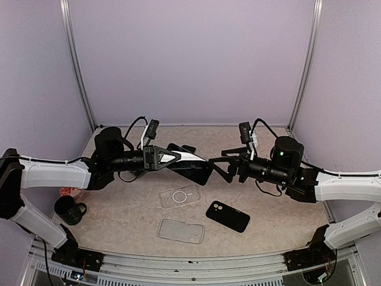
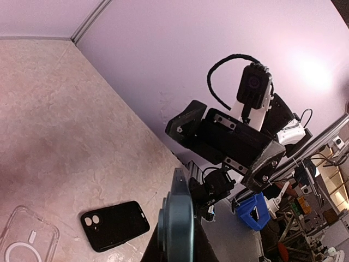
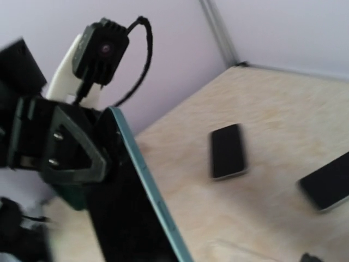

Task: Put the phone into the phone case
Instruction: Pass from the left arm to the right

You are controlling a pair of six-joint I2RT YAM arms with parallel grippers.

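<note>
My left gripper (image 1: 174,158) is shut on a teal-edged phone (image 1: 193,168) with a black screen and holds it tilted above the table's middle. In the left wrist view the phone (image 2: 178,221) stands edge-on between my fingers. In the right wrist view the phone (image 3: 131,215) fills the lower left. My right gripper (image 1: 221,164) is open, just right of the phone's free end, and not touching it. A black phone case (image 1: 227,215) lies on the table at front right and shows in the left wrist view (image 2: 114,225). A clear ringed case (image 1: 178,195) and a plain clear case (image 1: 180,230) lie in front.
Two more dark phones (image 3: 227,151) (image 3: 327,188) lie on the table behind the held one. A black mug (image 1: 70,210) and a red object (image 1: 68,192) sit at the left front. Lilac walls enclose the table.
</note>
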